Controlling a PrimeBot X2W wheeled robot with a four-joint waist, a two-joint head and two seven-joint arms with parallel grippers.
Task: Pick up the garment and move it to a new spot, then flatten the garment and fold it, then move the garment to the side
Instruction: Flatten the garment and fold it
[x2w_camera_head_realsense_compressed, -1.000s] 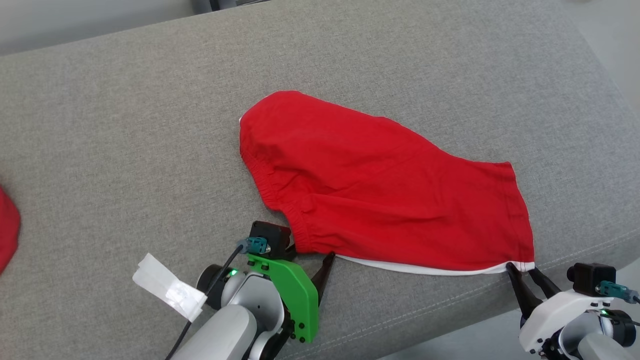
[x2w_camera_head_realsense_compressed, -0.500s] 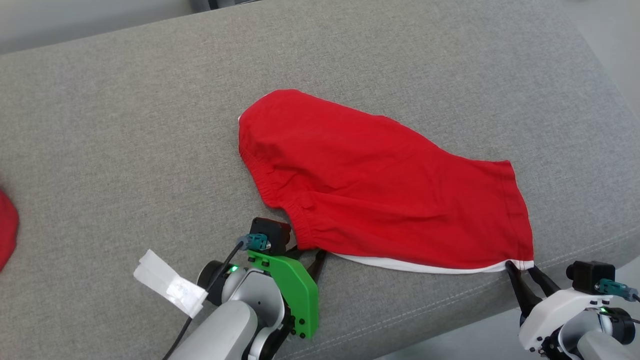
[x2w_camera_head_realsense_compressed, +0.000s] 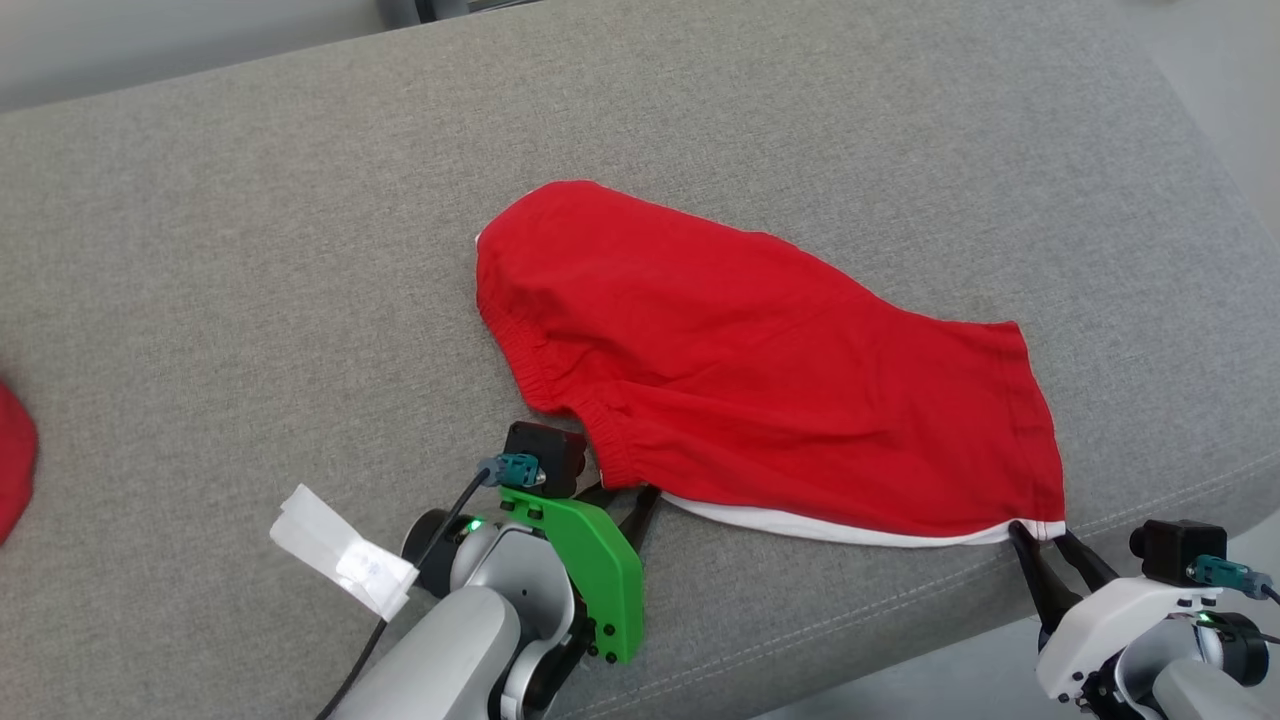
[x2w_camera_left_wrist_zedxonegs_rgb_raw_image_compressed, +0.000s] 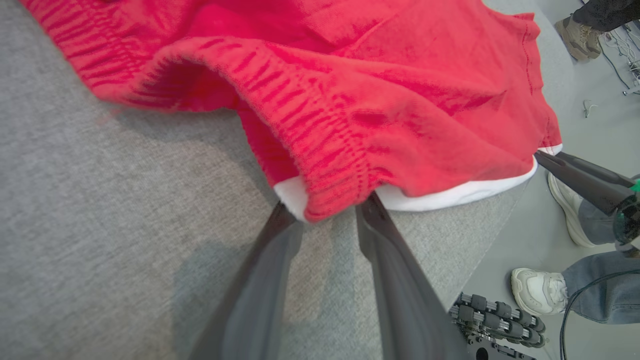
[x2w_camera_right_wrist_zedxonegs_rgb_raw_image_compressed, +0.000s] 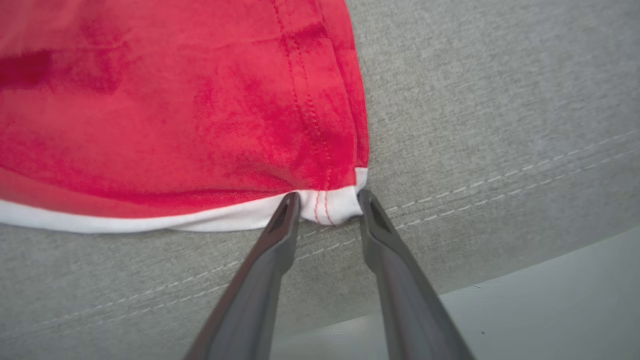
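Note:
The garment (x2w_camera_head_realsense_compressed: 760, 380) is a pair of red shorts with a white trim, spread across the grey cushion (x2w_camera_head_realsense_compressed: 250, 250). My left gripper (x2w_camera_head_realsense_compressed: 625, 497) sits at the near end of the elastic waistband. In the left wrist view the gripper (x2w_camera_left_wrist_zedxonegs_rgb_raw_image_compressed: 325, 207) is closing around the waistband corner of the garment (x2w_camera_left_wrist_zedxonegs_rgb_raw_image_compressed: 400, 100), which bunches and lifts slightly. My right gripper (x2w_camera_head_realsense_compressed: 1040, 535) is at the near right hem corner. The right wrist view shows that gripper (x2w_camera_right_wrist_zedxonegs_rgb_raw_image_compressed: 327, 200) part open around the white corner of the garment (x2w_camera_right_wrist_zedxonegs_rgb_raw_image_compressed: 150, 100). The right gripper (x2w_camera_left_wrist_zedxonegs_rgb_raw_image_compressed: 575, 172) also shows in the left wrist view.
Another red cloth (x2w_camera_head_realsense_compressed: 15, 460) peeks in at the left edge. A white tag (x2w_camera_head_realsense_compressed: 340, 565) hangs on my left arm's cable. The cushion's stitched front edge (x2w_camera_head_realsense_compressed: 900, 610) runs just below both grippers, with floor beyond. A person's shoes (x2w_camera_left_wrist_zedxonegs_rgb_raw_image_compressed: 537, 290) stand by the cushion.
My left gripper's jaws are closing from wide open around the waistband corner, and the arm has edged forward. The right gripper has stayed at the hem corner.

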